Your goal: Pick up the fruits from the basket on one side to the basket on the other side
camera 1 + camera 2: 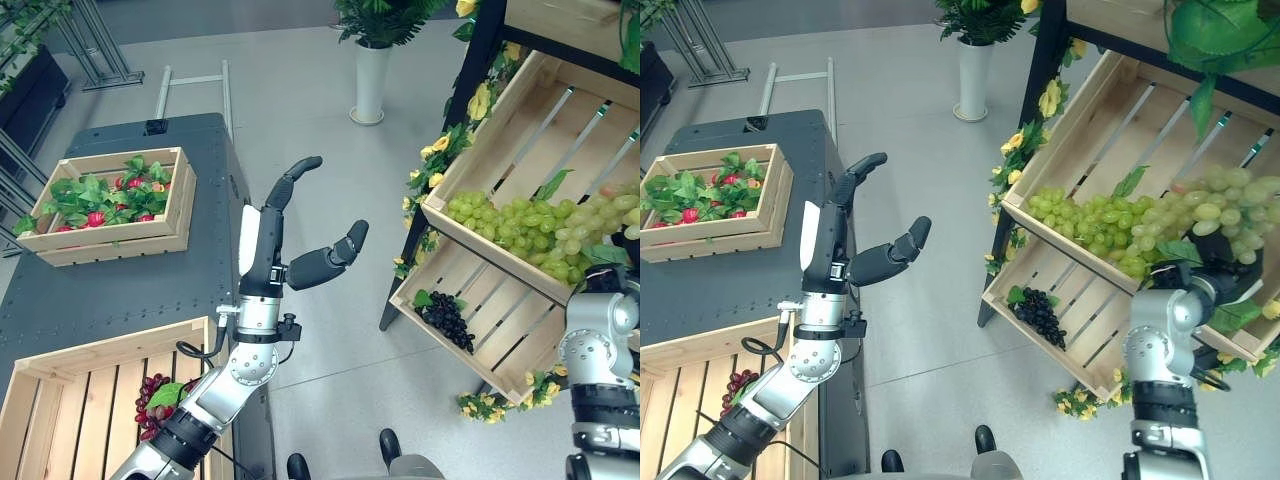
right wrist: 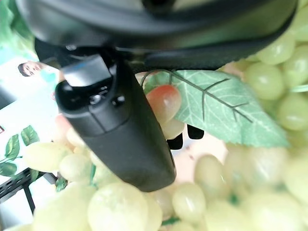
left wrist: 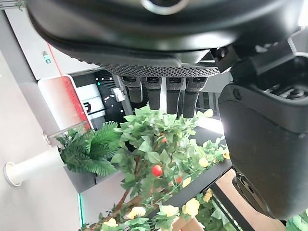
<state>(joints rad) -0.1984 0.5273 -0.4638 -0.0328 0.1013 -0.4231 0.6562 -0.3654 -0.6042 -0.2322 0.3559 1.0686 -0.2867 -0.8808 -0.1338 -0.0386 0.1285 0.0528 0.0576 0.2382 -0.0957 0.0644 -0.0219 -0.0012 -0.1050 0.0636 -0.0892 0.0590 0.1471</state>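
The transfer looks to be in its middle stretch, judged from how the fruit is lying. A bunch of red grapes [image 1: 152, 398] is already resting in the near wooden crate [image 1: 60, 400] on the dark table [image 1: 150, 270], beside the left arm. On the slanted shelf crate [image 1: 500, 160] to the right of that table, a heap of green grapes [image 1: 520, 222] is waiting, and a dark bunch [image 1: 445, 318] is lying in the lower shelf crate [image 1: 500, 330] beneath it.

The right hand [image 1: 1215, 262] is reaching into the green grapes, its thumb [image 2: 120, 134] pressing among them beside a leaf [image 2: 216, 108]; the fingers are in the fruit, already closed. The left hand [image 1: 300, 262] is hovering above the floor between the table and the shelf crate, fingers spread and relaxed, holding nothing.
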